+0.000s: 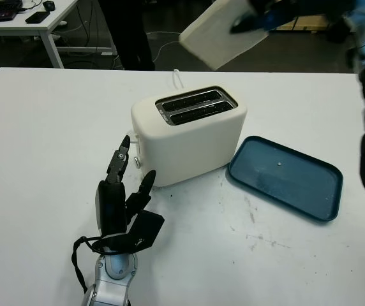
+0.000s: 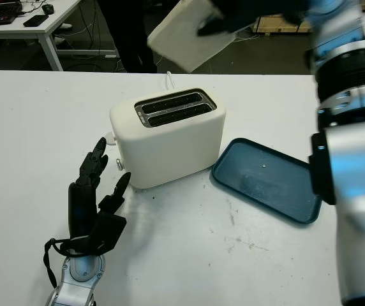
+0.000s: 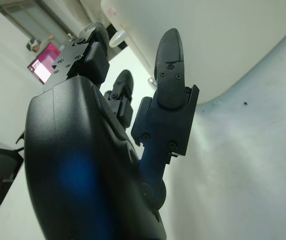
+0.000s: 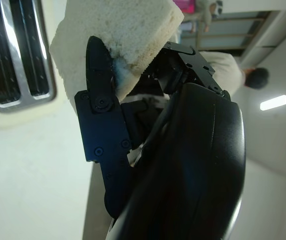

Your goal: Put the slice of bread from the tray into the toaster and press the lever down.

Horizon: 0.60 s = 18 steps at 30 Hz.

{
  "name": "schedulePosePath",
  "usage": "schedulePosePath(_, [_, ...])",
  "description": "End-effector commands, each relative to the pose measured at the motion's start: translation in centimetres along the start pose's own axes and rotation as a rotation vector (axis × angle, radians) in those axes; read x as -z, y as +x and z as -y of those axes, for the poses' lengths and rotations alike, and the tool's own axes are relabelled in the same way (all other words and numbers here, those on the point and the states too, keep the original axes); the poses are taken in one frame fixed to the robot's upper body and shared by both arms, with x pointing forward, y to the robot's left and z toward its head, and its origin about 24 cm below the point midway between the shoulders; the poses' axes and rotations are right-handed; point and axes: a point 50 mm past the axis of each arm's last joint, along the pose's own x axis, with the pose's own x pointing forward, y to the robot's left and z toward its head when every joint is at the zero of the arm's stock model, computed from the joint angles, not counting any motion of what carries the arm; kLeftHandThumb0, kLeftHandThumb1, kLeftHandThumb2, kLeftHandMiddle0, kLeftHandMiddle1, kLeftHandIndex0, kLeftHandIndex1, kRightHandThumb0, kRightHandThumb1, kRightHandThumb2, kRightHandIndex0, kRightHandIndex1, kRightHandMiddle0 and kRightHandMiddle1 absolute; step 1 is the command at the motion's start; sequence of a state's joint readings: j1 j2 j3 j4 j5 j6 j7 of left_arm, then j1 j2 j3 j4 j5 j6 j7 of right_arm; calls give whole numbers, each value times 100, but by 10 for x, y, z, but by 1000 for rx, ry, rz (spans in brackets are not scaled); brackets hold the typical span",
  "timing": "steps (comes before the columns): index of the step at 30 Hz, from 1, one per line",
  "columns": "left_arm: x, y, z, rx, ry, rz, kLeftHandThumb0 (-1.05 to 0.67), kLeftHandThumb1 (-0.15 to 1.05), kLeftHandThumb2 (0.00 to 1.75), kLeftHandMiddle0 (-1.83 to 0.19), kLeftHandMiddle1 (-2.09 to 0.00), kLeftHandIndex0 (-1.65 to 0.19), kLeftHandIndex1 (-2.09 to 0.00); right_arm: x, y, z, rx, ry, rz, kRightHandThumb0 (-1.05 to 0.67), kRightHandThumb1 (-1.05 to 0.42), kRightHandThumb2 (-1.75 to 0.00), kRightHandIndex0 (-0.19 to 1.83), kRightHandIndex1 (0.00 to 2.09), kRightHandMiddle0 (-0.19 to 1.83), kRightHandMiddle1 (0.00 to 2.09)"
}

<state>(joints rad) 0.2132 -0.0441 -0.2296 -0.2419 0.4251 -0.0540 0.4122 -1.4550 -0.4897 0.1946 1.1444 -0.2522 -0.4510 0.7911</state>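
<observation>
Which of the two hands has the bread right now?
The right hand, raised above and behind the toaster, grips the bread slice. The left hand is open above the table beside the toaster's lever end.

- white table (image 1: 55, 121) spans most of frame, scuff marks lower right
- cream toaster (image 1: 189, 134) stands at centre
- blue tray (image 1: 286, 177) lies right of centre, just beside toaster

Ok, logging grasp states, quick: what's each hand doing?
Left hand: open, beside the toaster.
Right hand: shut on the bread slice, above the toaster.
</observation>
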Motion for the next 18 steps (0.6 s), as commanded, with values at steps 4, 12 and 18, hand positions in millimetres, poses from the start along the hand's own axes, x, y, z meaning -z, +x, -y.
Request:
schedulePosePath(4, [-5, -2, 2, -12, -32, 7, -51, 92, 35, -42, -6, -31, 0, -7, 10, -4, -40, -10, -5, -55, -92, -28, 108, 175, 91, 175])
schedulePosePath(12, [-6, 0, 3, -9, -20, 15, -50, 92, 34, -43, -6, -32, -1, -5, 13, -12, -90, -38, -14, -60, -92, -29, 111, 175, 94, 175])
schedulePosePath(18, [-7, 1, 3, -6, -11, 14, -49, 92, 33, -44, -6, -32, 0, 5, 12, -17, -115, -5, -58, -53, -92, -29, 109, 175, 92, 175])
